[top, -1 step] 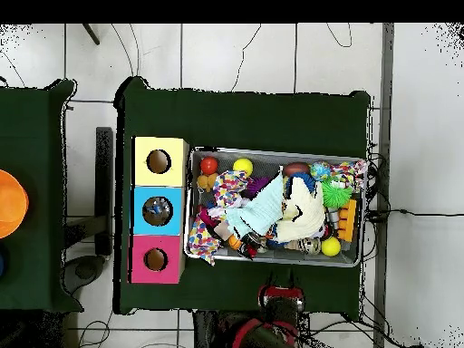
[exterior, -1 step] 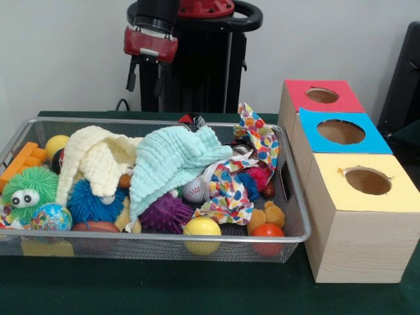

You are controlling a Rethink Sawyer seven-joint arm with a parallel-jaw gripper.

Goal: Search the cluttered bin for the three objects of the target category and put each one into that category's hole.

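Observation:
A wire-mesh bin (exterior, -1 step: 157, 236) (top, -1 step: 272, 153) is heaped with toys and cloths. At its front lie a yellow ball (exterior, -1 step: 201, 230) and a red ball (exterior, -1 step: 267, 233). A baseball (exterior, -1 step: 193, 190) peeks out between a mint cloth (exterior, -1 step: 174, 157) and a patterned cloth (exterior, -1 step: 226, 190). Beside the bin stand three boxes with holes: red (exterior, -1 step: 321, 95) (top, -1 step: 155, 259), blue (exterior, -1 step: 341, 131) (top, -1 step: 157, 210) and yellow (exterior, -1 step: 367, 180) (top, -1 step: 159, 161). My gripper (exterior, -1 step: 146, 85) (top, -1 step: 283, 297) hangs open and empty, high behind the bin's far rim.
The bin also holds a cream cloth (exterior, -1 step: 98, 157), purple (exterior, -1 step: 165, 213) and blue (exterior, -1 step: 88, 200) spiky balls, a green fuzzy toy with eyes (exterior, -1 step: 29, 190), a globe ball (exterior, -1 step: 51, 216), an orange block (exterior, -1 step: 23, 161) and a brown bear (exterior, -1 step: 266, 215). A second table (top, -1 step: 36, 136) carries an orange object (top, -1 step: 9, 204).

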